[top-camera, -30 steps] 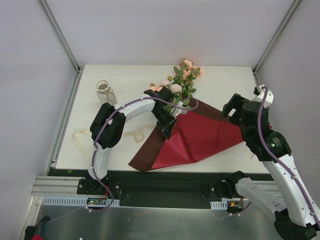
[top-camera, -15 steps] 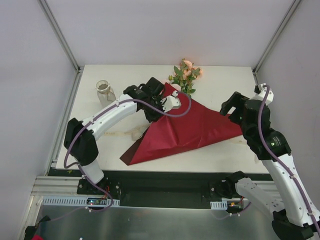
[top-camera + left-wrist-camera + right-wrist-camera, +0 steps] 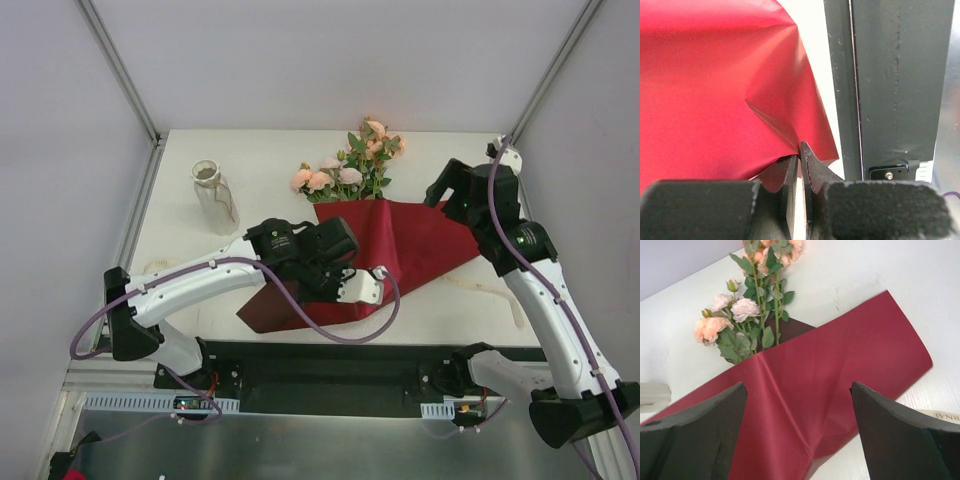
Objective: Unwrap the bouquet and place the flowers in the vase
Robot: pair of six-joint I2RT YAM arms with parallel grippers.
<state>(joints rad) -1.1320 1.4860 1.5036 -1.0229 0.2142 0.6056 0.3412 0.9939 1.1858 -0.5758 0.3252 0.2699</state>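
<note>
Top external shows red paper [image 3: 420, 240] across a cream table [image 3: 260, 160] between pale walls [image 3: 300, 60].

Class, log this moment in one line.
stage: unwrapping | left end effector: shut on wrapping paper | right end effector: open, empty | flowers: outside vase | vase: upright

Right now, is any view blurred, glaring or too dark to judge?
Top external: even light, sharp, no glare on the paper. Left wrist: paper crisp, left fingers close and slightly soft. Right wrist: flowers sharp, right fingers dark with little detail.
</note>
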